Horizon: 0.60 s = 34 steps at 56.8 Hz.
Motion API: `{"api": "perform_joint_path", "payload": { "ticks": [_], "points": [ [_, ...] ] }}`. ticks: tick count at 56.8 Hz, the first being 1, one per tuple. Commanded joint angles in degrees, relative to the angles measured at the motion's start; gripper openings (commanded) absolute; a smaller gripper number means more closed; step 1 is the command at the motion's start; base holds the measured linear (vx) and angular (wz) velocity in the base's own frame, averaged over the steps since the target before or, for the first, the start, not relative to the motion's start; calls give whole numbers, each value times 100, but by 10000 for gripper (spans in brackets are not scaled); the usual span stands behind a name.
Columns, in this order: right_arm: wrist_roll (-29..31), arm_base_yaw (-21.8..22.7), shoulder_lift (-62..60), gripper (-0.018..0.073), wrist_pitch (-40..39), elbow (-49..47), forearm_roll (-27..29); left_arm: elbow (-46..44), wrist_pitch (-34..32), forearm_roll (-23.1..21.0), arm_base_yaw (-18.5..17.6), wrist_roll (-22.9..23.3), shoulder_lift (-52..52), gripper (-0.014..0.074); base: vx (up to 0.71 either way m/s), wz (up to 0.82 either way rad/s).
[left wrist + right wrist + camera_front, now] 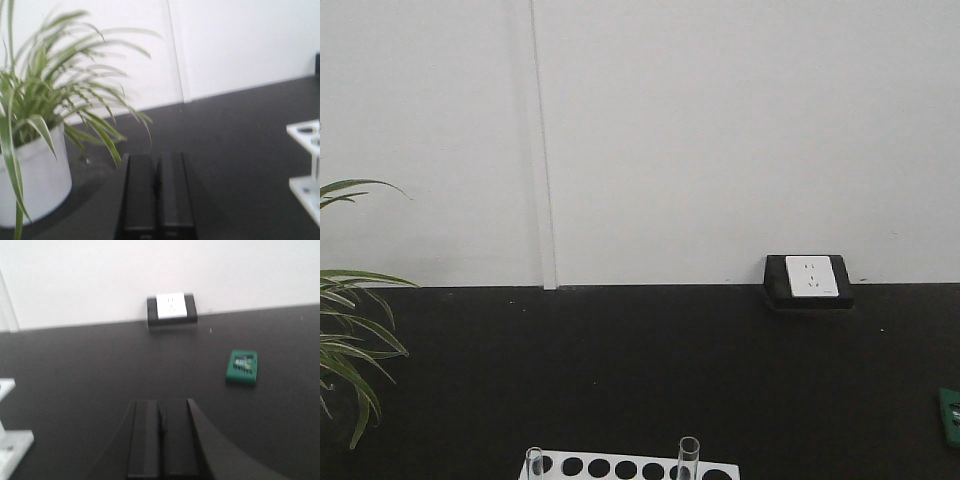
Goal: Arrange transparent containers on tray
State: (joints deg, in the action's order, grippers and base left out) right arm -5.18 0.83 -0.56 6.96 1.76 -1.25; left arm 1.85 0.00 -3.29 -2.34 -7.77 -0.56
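Observation:
Two clear test tubes [689, 457] [534, 462] stand upright in a white rack with round dark holes [620, 468] at the bottom edge of the front view. The rack's end also shows in the left wrist view [307, 170] and its corner in the right wrist view [10, 440]. My left gripper [157, 159] is shut with nothing between its black fingers, above the black table near the plant. Over bare table to the right of the rack, my right gripper [161, 404] is shut and holds nothing. The yellow tray, beakers and flask are out of view.
A potted spider plant in a white pot [35, 170] stands left of the left gripper; its leaves [345, 330] reach into the front view. A white socket on a black block [809, 278] sits against the back wall. A small green box [242, 367] lies at right.

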Motion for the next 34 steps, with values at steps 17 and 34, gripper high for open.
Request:
{"api": "perform_joint_path", "payload": {
  "ticks": [17,34],
  "points": [
    [-42,33,474,-9,-972,-2504,-189,-2134,-1133,-297,-11,529,396,-3,0,0],
    [42,33,3078,-9,-805,-4809,-489,-4703,-913,-12,-11,377,3230,-3,0,0]
  ]
}}
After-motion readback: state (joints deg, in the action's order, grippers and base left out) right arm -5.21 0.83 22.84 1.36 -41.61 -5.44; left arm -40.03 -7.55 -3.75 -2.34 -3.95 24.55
